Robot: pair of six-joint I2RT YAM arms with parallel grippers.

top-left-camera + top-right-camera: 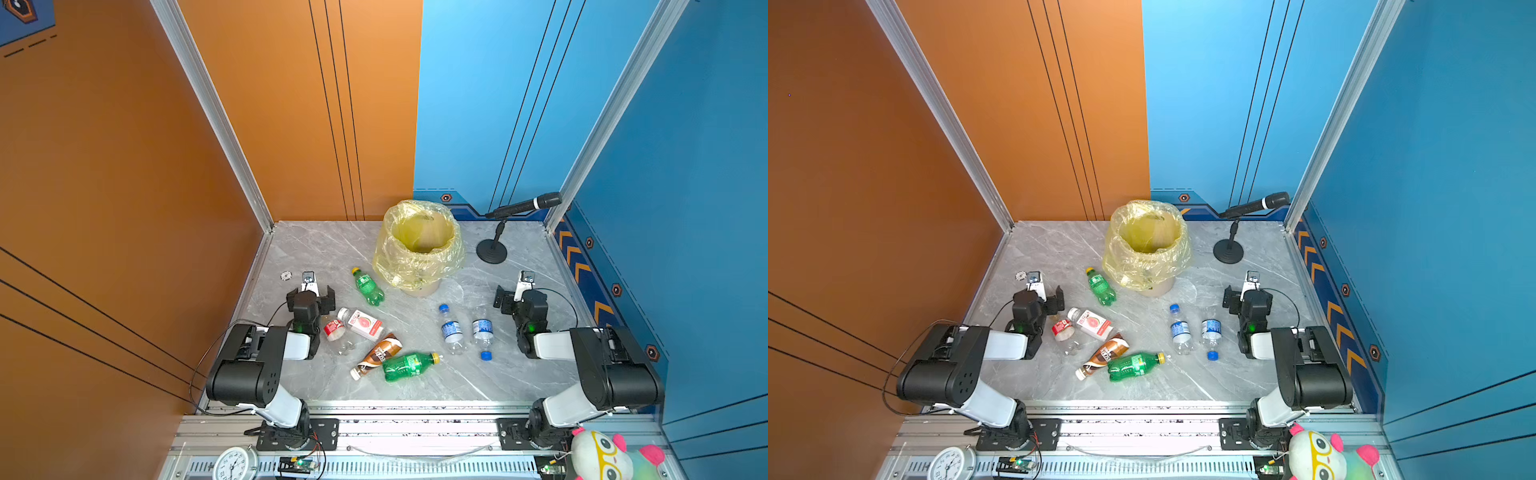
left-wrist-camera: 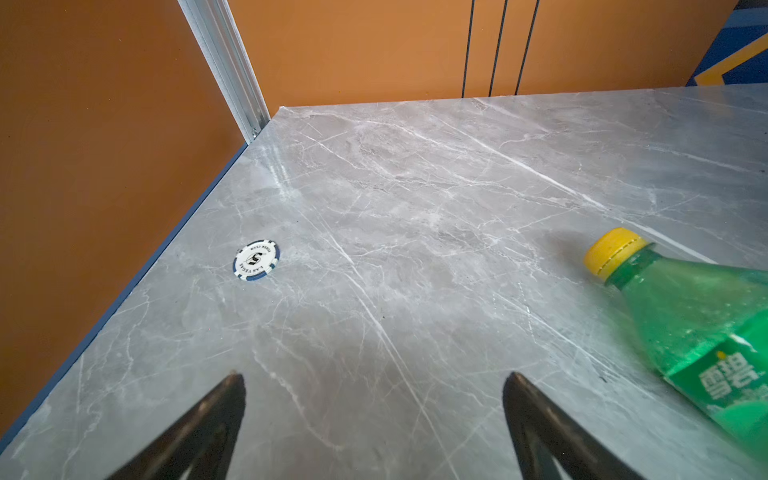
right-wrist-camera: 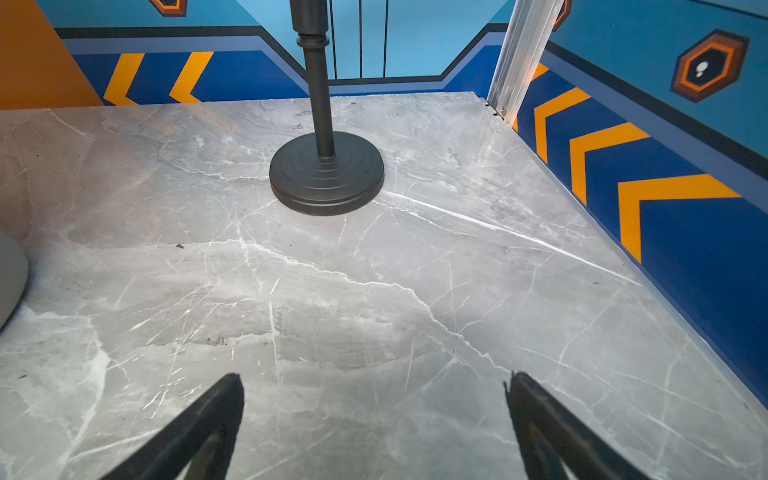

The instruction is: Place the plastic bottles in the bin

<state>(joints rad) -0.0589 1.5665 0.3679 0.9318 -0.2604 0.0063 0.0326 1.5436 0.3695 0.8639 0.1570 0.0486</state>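
Nothing binned yet: no bottle is seen inside the bin [image 1: 388, 257], which stands at the rear centre of the table. Seven plastic bottles are counted on the table in front of it: two green yellow-capped bottles [image 1: 369, 286] [image 1: 409, 365], two clear blue-capped bottles [image 1: 451, 330] [image 1: 483, 336], one red-labelled bottle [image 1: 336, 330], one squarish white-capped bottle [image 1: 362, 323] and one brown-sleeved bottle [image 1: 376, 355]. One bin is counted. The left gripper [image 2: 374, 378] and right gripper [image 3: 374, 378] are spread wide over bare table, nothing held. All seven picks are judged outstanding.
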